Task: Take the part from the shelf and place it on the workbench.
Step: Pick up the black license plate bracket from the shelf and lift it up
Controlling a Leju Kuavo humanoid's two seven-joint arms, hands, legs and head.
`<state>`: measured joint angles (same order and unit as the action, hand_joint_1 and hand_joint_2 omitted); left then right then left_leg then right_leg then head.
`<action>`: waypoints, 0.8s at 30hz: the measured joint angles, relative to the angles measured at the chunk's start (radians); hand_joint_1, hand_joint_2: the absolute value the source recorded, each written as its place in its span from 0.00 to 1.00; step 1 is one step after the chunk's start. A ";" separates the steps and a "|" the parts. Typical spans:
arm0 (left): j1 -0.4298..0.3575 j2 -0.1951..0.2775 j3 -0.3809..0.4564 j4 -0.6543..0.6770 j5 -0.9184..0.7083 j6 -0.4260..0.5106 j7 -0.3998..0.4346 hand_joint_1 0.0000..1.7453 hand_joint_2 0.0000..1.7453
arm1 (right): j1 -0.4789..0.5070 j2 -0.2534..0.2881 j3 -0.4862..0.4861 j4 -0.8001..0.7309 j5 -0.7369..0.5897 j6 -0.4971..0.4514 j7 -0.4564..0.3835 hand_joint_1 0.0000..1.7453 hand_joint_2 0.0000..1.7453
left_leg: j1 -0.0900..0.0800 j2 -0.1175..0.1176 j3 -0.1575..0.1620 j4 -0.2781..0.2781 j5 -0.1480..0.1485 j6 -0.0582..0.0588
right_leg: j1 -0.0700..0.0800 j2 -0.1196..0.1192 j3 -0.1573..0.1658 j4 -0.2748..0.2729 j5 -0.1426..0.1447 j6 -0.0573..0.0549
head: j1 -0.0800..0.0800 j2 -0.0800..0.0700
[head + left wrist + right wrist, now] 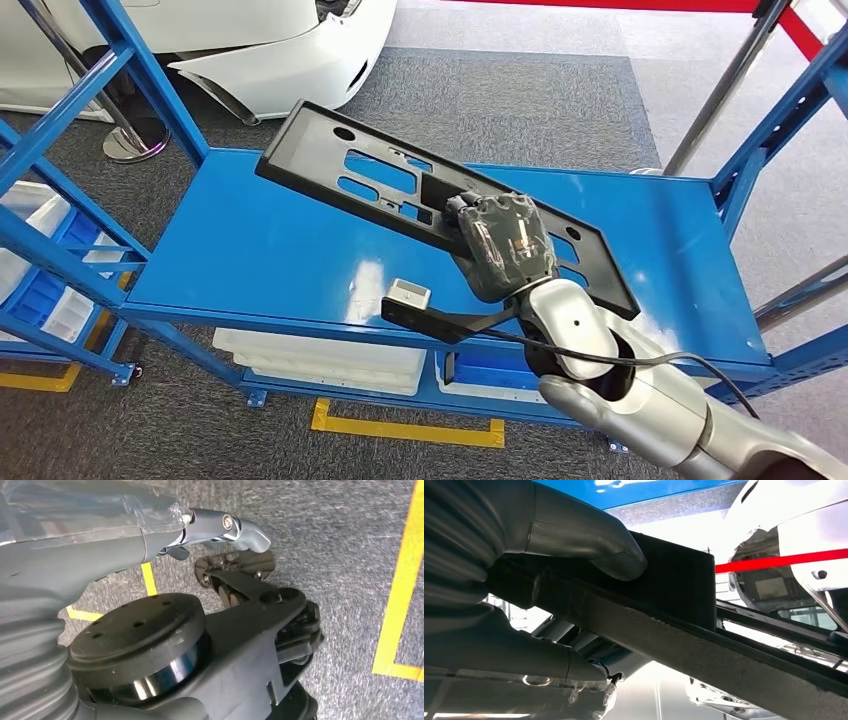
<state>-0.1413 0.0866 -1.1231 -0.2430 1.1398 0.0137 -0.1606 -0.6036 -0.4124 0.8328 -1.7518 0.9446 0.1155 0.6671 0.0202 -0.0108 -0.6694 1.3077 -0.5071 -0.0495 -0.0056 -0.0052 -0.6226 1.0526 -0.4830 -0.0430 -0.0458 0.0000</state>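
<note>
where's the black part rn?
Head view: the black part is held by the right robot hand, tilted over the blue shelf top, its far end toward the white car.

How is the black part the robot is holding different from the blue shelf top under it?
The black part is black and full of cut-out holes; the blue shelf top is blue, solid and shiny. The part is a long narrow strip, while the shelf top is much wider. The part is tilted and gripped by the right robot hand, while the shelf top lies level in its frame. Both are flat with straight edges.
</note>
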 joint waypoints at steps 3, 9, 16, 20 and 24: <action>-0.002 0.000 0.000 0.000 0.000 0.000 0.000 0.00 1.00 | 0.000 0.000 0.000 0.000 -0.002 -0.002 0.000 1.00 1.00 | -0.010 0.002 0.110 -0.188 0.076 0.021 | 0.006 -0.004 -0.010 0.003 0.010 0.002 | -0.004 0.000; -0.006 0.000 0.000 0.000 -0.001 -0.002 0.000 0.00 1.00 | -0.001 0.000 0.000 0.000 -0.028 -0.001 -0.025 1.00 1.00 | -0.017 0.005 0.125 -0.292 0.133 0.045 | 0.001 -0.007 -0.032 0.011 0.011 0.035 | -0.002 0.000; -0.011 -0.002 0.000 0.000 -0.010 -0.002 0.002 0.00 1.00 | 0.000 -0.002 0.000 -0.001 -0.021 0.007 -0.030 1.00 1.00 | -0.011 0.006 0.039 -0.286 0.197 0.052 | -0.007 -0.001 -0.049 0.227 -0.106 0.058 | 0.027 0.000; -0.014 -0.002 0.000 0.000 -0.013 -0.002 0.007 0.00 1.00 | -0.001 -0.004 0.000 -0.008 -0.014 0.013 -0.030 1.00 1.00 | -0.012 0.005 0.001 -0.266 0.221 0.032 | -0.006 0.006 0.101 -0.003 -0.071 0.049 | 0.042 0.000; -0.015 -0.002 0.000 0.000 -0.019 -0.002 0.017 0.00 1.00 | 0.001 -0.005 -0.001 -0.011 -0.012 0.016 -0.030 1.00 1.00 | -0.010 0.004 -0.015 -0.251 0.216 0.008 | -0.004 0.004 0.090 -0.027 -0.054 0.016 | 0.042 0.000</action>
<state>-0.1561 0.0846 -1.1231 -0.2430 1.1212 0.0122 -0.1438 -0.6026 -0.4170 0.8320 -1.7633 0.9325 0.1318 0.6369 0.0103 -0.0071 -0.6844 1.0572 -0.2908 -0.0410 -0.0094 -0.0014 -0.5321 1.0253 -0.5375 -0.0270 -0.0037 0.0000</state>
